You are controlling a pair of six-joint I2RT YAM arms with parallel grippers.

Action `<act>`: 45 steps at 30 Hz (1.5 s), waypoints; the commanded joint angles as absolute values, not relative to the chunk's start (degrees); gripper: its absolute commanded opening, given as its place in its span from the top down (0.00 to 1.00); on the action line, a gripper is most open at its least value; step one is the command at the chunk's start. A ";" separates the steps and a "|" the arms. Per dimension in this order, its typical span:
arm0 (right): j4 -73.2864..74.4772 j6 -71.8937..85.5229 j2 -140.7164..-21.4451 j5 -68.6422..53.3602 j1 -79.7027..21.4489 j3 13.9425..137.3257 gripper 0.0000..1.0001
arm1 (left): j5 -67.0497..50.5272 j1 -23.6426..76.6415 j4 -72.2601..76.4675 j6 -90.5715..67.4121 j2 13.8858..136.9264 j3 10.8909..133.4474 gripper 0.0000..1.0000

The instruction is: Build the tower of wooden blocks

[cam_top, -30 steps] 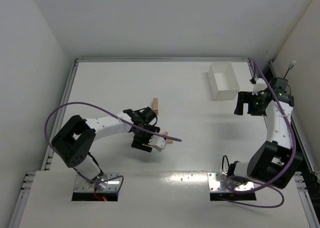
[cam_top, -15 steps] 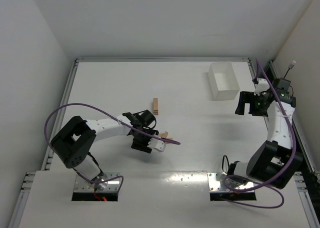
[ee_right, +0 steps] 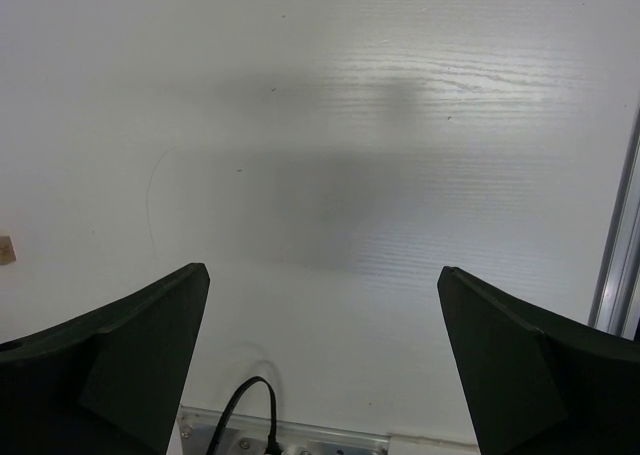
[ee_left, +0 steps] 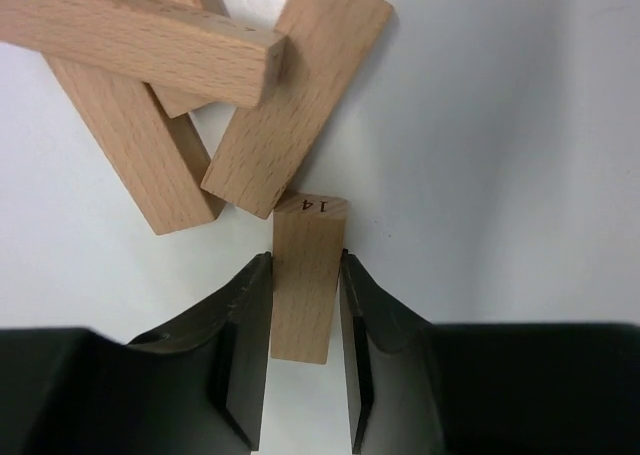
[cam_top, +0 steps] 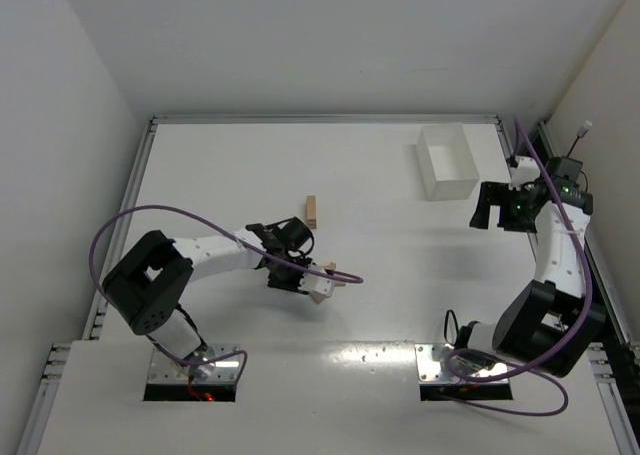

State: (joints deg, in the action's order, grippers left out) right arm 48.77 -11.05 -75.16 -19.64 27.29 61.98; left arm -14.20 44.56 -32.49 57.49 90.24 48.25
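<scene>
Changed: in the last second the left gripper point(ee_left: 303, 273) has edged in on the heap and its fingers have drawn together. The right arm has kept its place.
Meaning: the pick looks made. By my judgement, lifting and carrying come next.
Left claw: clamped on the block marked 14 point(ee_left: 308, 225), one jaw pressed to each long side.
Held block: flat on the worktop point(cam_top: 380, 235), near its front edge and left of the middle. Its far end touches the loose blocks point(ee_left: 290, 95).
Loose blocks: about four, heaped crosswise just beyond the fingertips.
Tower point(cam_top: 311, 212): a narrow tan stack near the worktop's middle, well apart from the heap. Its layers cannot be counted.
Right gripper point(ee_right: 322, 271): spread wide and holding nothing, over bare surface by the right edge.
White bin point(cam_top: 449, 189): towards the far right corner.
</scene>
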 commanded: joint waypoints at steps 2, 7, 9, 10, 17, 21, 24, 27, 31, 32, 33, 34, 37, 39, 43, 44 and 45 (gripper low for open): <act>48.52 -9.50 -74.71 -22.85 27.60 61.96 0.04 | -14.51 45.00 -32.78 44.07 90.97 53.60 1.00; 48.52 -8.35 -75.23 -25.56 28.21 61.44 0.04 | -10.12 45.00 -34.99 13.47 89.93 63.27 1.00; 48.52 -7.82 -75.23 -27.41 28.91 60.04 0.04 | -1.34 45.00 -33.84 1.90 88.25 64.68 1.00; 48.52 -7.21 -75.84 -29.51 28.92 60.03 0.04 | -0.19 45.00 -33.84 -4.59 86.76 66.17 1.00; 47.90 -5.71 -76.38 -32.26 29.97 57.83 0.04 | 4.02 47.37 -42.53 -18.97 88.41 76.72 1.00; 47.90 -4.58 -76.90 -33.40 29.97 57.83 0.04 | 7.29 44.83 -43.95 -25.57 90.88 78.66 1.00; 47.90 -4.57 -76.90 -33.93 29.97 57.22 0.04 | 8.69 42.90 -42.63 -29.43 92.80 78.66 1.00; 47.90 -4.57 -76.38 -33.93 29.97 57.22 0.05 | 9.84 41.48 -42.63 -31.54 96.32 79.27 1.00; 47.90 -4.57 -75.32 -33.93 30.49 56.69 0.05 | 10.46 40.17 -43.24 -32.87 100.36 83.57 1.00; 47.90 -4.57 -74.80 -33.93 30.50 56.69 0.05 | 11.33 40.17 -43.94 -32.87 101.15 85.67 1.00; 47.90 -4.57 -74.79 -33.93 30.50 56.69 0.05 | 11.34 40.17 -44.47 -33.48 101.86 86.82 1.00; 47.90 -4.57 -74.79 -33.93 30.50 56.69 0.05 | 12.56 40.17 -44.47 -33.49 103.43 87.88 1.00; 47.90 -4.57 -74.27 -33.93 31.90 56.16 0.05 | 14.05 40.17 -45.88 -34.97 106.33 92.19 1.00; 47.90 -3.96 -73.65 -34.54 32.60 55.64 0.05 | 14.06 39.64 -46.41 -35.50 107.40 94.65 1.00; 47.37 -3.96 -73.65 -35.16 33.22 55.63 0.05 | 14.06 39.64 -47.55 -36.65 110.39 98.08 1.00; 47.37 -3.96 -73.65 -35.16 33.22 55.63 0.05 | 15.11 39.64 -47.55 -37.17 110.91 98.61 1.00; 47.37 -3.96 -73.65 -35.16 33.83 55.63 0.05 | 15.81 39.64 -47.55 -37.70 111.44 99.48 1.00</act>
